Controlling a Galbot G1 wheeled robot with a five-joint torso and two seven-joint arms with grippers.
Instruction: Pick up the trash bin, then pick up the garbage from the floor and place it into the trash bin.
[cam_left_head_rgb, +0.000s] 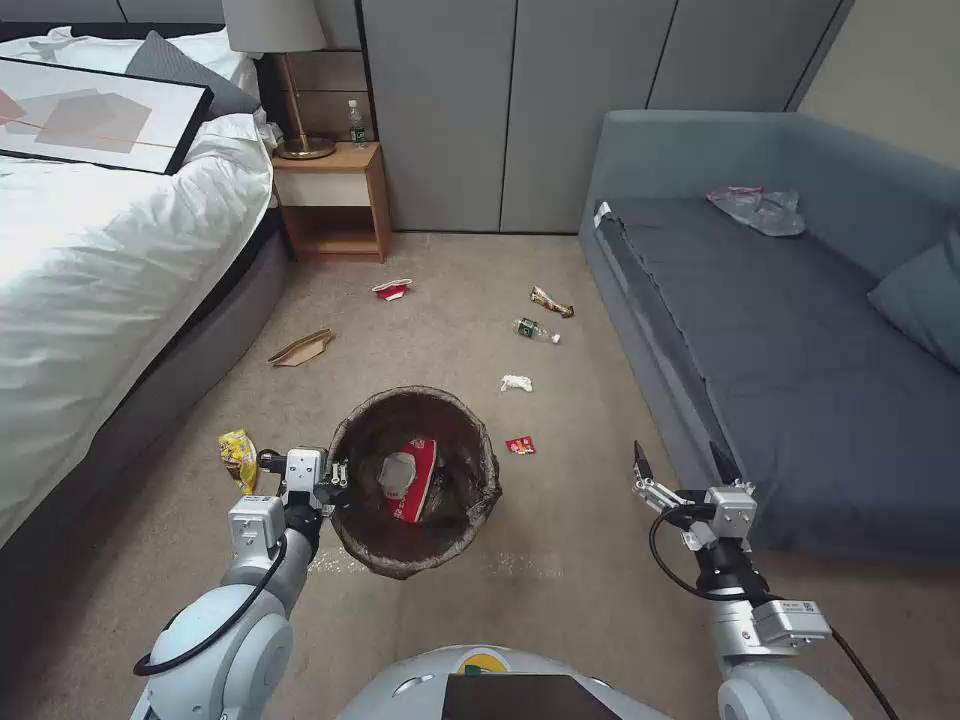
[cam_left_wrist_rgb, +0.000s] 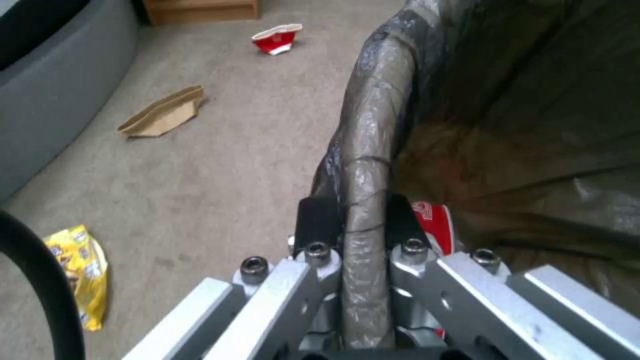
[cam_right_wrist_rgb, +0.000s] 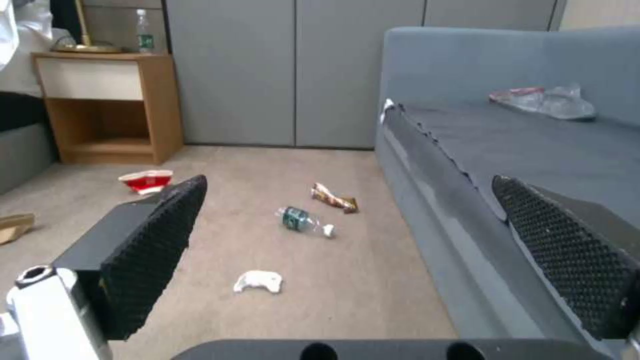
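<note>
Left gripper (cam_left_wrist_rgb: 353, 220) fingers clamp trash bin (cam_left_head_rgb: 470, 500) rim.

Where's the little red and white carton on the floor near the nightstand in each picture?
Head view: the red and white carton lies on the carpet just in front of the nightstand.
Left wrist view: the carton sits beyond the trash bin rim that the left gripper clamps.
Right wrist view: the carton lies just past one right gripper finger.
Shared landmark: the nightstand.
</note>
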